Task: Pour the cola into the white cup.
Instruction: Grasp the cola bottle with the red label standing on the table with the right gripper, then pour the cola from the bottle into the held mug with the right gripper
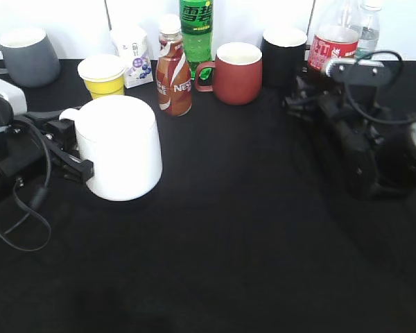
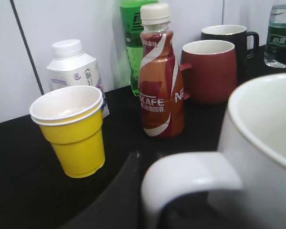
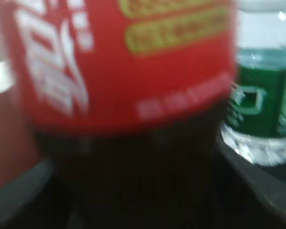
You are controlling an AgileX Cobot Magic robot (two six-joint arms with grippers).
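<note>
The cola (image 1: 331, 43), a clear bottle with a red label and dark liquid, stands at the back right of the black table. It fills the right wrist view (image 3: 124, 71), blurred. My right gripper (image 1: 309, 96) has a finger on each side of its dark lower part (image 3: 138, 191) and is shut on it. The white cup (image 1: 121, 149), large with a side handle, stands at the left. My left gripper (image 1: 73, 149) is shut on its handle (image 2: 190, 174). One dark finger (image 2: 152, 200) shows beside the handle; the other is hidden.
Along the back stand a grey mug (image 1: 28, 55), a yellow cup (image 1: 102, 75), a small white carton (image 1: 133, 52), a Nescafe bottle (image 1: 173, 69), a green soda bottle (image 1: 196, 28), a red mug (image 1: 236, 73), a black mug (image 1: 284, 52) and a water bottle (image 1: 367, 28).
</note>
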